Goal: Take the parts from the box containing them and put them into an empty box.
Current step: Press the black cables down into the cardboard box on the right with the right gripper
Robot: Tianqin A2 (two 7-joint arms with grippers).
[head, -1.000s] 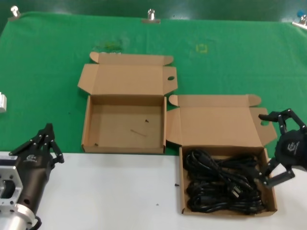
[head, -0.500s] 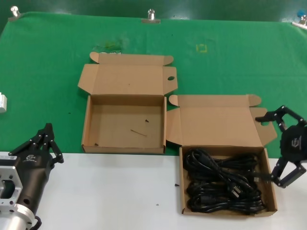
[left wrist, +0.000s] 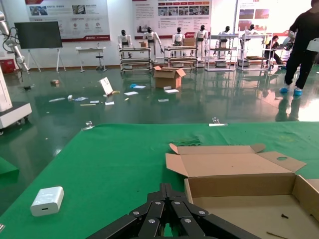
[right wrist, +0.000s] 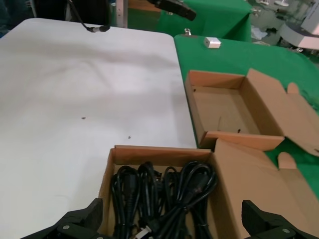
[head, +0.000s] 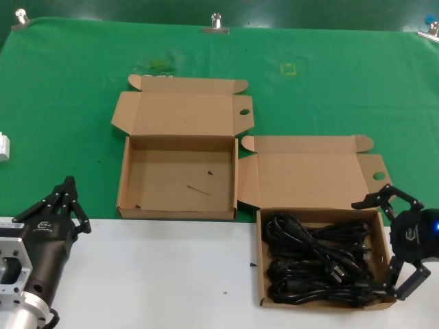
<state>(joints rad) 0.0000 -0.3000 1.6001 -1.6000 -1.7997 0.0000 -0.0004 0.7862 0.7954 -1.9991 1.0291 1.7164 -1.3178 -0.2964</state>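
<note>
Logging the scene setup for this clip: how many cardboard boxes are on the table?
2. The empty box sits on the green mat toward the robot's left, lid open. The full box, holding black cords, sits on the white surface beside the right claw.

My right hand (head: 392,243) hangs spread at the full box's (head: 262,264) outer wall — cords (head: 319,267) fill it, lid (head: 312,179) open behind.
</note>
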